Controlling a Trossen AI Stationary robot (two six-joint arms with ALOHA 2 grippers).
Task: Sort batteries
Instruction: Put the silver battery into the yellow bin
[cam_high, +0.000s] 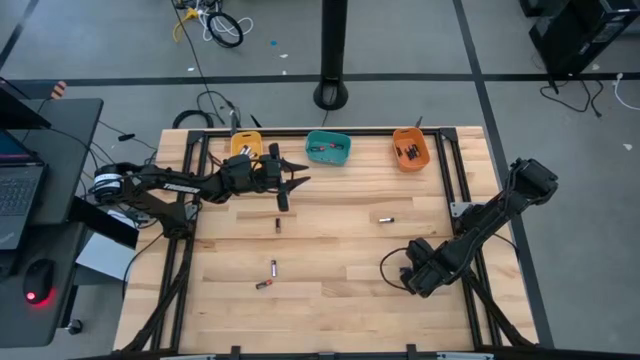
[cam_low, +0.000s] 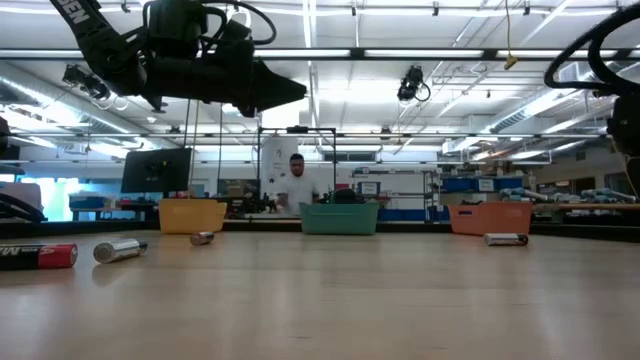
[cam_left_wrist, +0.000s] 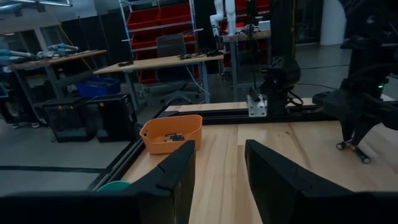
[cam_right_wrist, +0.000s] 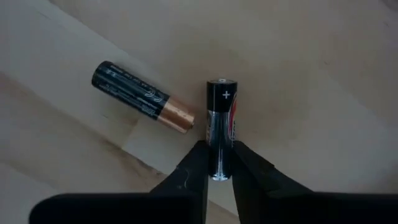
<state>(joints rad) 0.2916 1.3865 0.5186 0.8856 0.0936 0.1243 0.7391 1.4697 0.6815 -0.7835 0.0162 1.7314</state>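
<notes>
Low view: wooden table (cam_low: 330, 300), workshop behind it.

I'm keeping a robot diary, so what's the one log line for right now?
left end effector: open, raised | right end effector: shut on black battery | copper-tipped battery: lying beside

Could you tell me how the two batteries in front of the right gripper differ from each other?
The copper-tipped battery lies free on the wood, while the red-marked battery sits between the fingers of the right gripper. The copper-tipped one lies at an angle to the gripper; the red-marked one runs in line with it, plus end away. Both are black cylindrical cells lying flat on the table.
</notes>
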